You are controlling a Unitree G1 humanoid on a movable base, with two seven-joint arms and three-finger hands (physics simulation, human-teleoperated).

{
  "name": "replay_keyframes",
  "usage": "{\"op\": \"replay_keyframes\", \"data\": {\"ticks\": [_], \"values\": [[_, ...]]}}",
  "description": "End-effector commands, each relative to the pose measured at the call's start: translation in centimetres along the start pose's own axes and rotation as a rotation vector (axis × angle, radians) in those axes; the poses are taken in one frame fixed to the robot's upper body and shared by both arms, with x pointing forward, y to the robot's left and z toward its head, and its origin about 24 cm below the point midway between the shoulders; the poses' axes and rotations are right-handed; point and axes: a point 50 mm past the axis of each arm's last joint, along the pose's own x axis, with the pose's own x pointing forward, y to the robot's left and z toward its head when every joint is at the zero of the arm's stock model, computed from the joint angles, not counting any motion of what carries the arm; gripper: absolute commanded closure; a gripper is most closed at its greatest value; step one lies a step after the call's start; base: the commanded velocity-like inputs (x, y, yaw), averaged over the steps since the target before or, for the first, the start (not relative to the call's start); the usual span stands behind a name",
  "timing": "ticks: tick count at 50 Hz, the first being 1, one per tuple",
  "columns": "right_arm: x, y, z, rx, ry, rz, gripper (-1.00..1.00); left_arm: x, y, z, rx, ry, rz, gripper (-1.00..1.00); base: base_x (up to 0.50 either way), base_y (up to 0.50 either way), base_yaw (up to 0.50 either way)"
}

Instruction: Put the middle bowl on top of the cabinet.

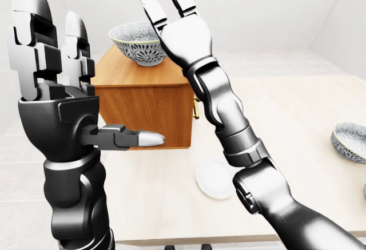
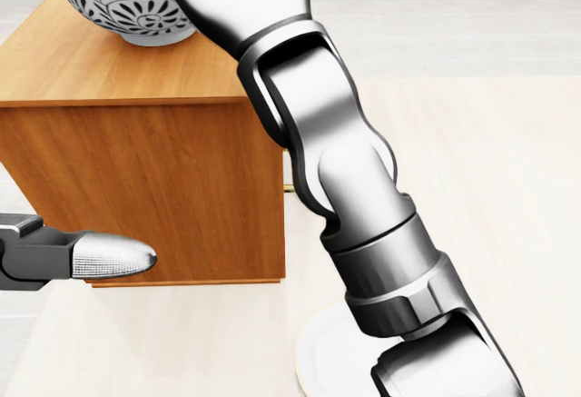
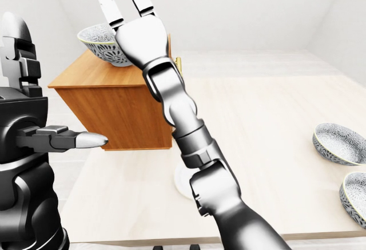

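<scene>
Resting upright on the wooden top of the cabinet [image 1: 143, 104], in the upper left of the left-eye view, the patterned bowl [image 1: 137, 43] sits where the task wants it. By these pictures, the placing looks done. Two more bowls, one [image 3: 343, 142] above the other [image 3: 355, 195], lie on the tabletop [image 1: 286, 124] at the right edge of the right-eye view, well apart from the cabinet. A white plate [image 1: 214, 178] lies near the cabinet's lower corner.

Your right robot hand [image 1: 186, 32] is raised just beside the bowl's right rim, its back towards the camera. Its fingers are stretched straight up and spread, closing on nothing. From these angles you cannot tell whether the hand touches the rim. The forearm climbs from the lower right of the frame across the cabinet's brass handle [image 1: 196, 108].

Your left robot hand [image 1: 54, 84] stands upright at the left edge and is empty. Its fingers point up and its thumb juts towards the cabinet's side.

What is left, at a guess, is to draw the right arm clear without nudging the bowl.
</scene>
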Motion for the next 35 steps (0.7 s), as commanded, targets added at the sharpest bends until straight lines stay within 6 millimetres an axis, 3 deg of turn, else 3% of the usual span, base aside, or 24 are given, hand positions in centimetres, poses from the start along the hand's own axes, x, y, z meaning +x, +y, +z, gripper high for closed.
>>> {"op": "replay_keyframes", "data": {"ticks": [1, 7, 11, 16, 25, 35], "values": [[-4.7, 0.4, -0.6, -0.055, 0.043, 0.101, -1.0, 0.5, 0.0, 0.1, 0.008, -0.02, 0.015, -1.0, 0.0, 0.0, 0.0], [-6.7, 0.0, -1.2, -0.083, 0.062, 0.111, -1.0, 0.5, 0.0, 0.1, 0.01, -0.021, 0.016, -1.0, 0.0, 0.0, 0.0], [-9.1, -0.1, -2.2, -0.137, 0.108, 0.149, -1.0, 0.5, 0.0, 0.0, 0.01, -0.013, 0.014, -1.0, 0.0, 0.0, 0.0], [-11.3, -1.4, -3.3, -0.145, 0.169, 0.167, -1.0, 0.5, 0.0, 0.0, 0.012, -0.015, 0.013, -1.0, 0.0, 0.0, 0.0], [-13.3, -3.3, -5.0, -0.177, 0.251, 0.168, -1.0, 0.5, -0.1, 0.0, 0.012, -0.015, 0.013, -1.0, 0.0, 0.0, 0.0], [-16.6, -4.7, -5.2, -0.187, 0.301, 0.173, -1.0, 0.5, 0.0, 0.1, 0.014, -0.02, 0.014, -1.0, 0.0, 0.0, 0.0]]}}
